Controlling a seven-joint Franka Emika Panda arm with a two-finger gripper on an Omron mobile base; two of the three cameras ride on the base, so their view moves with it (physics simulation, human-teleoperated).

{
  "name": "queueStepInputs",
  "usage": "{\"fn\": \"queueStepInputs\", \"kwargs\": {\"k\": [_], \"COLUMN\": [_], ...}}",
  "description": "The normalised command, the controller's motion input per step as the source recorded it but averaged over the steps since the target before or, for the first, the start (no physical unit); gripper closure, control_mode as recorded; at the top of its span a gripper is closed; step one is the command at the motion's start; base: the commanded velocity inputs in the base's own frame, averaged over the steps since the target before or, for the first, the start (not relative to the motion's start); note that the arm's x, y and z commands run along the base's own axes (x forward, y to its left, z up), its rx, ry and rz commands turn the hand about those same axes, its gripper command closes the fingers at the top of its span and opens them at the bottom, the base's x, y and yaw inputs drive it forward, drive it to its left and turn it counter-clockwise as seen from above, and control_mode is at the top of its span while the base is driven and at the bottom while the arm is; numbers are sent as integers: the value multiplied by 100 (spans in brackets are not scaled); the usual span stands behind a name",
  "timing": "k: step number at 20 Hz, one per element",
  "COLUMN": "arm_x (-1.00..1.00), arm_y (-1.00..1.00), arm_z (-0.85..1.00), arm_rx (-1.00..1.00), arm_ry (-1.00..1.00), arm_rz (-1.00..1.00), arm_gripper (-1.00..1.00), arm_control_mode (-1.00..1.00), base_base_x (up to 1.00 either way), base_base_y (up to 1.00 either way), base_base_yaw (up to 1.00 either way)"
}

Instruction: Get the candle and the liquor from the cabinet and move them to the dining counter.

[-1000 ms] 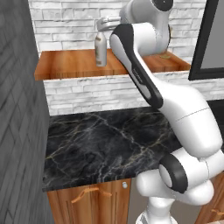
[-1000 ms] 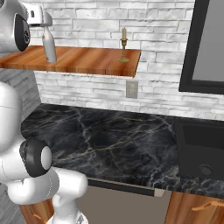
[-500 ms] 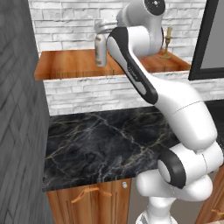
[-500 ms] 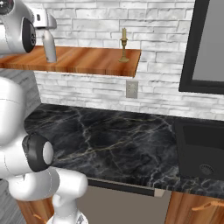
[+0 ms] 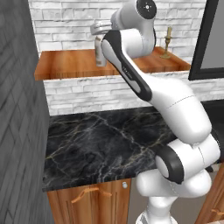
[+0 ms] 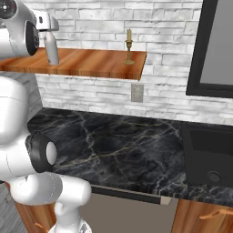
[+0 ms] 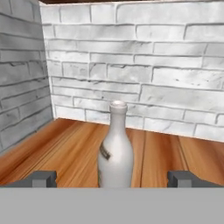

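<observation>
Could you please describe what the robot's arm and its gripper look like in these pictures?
The arm is glossy white, built of rounded, tube-like segments, with black bands and dark caps at the joints. One round joint cap shows a small ring of dots. The gripper ends in two small, blocky dark-grey finger tips. No cables are visible.

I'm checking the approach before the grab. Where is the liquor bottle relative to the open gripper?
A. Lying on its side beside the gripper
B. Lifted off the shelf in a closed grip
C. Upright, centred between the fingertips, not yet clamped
C: in the hand view the liquor bottle stands upright on the shelf, midway between the spread fingertips of the gripper.
</observation>
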Motion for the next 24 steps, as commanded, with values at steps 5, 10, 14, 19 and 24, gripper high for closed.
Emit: {"fn": "queueStepInputs", "kwargs": {"k": [5, 10, 14, 19, 24], "arm_x": [22, 25, 22, 20, 22], "arm_y": [0, 0, 1, 8, 10], "arm_z": [-2, -9, -11, -5, -1], "arm_rx": [0, 0, 0, 0, 0], "arm_ry": [0, 0, 0, 0, 0], "arm_rz": [0, 0, 0, 0, 0], "arm_gripper": [-100, -100, -100, -100, -100], "arm_control_mode": [-100, -100, -100, -100, -100], "base_base_x": [0, 0, 0, 0, 0], "base_base_y": [0, 0, 0, 0, 0], "base_base_yaw": [0, 0, 0, 0, 0]}}
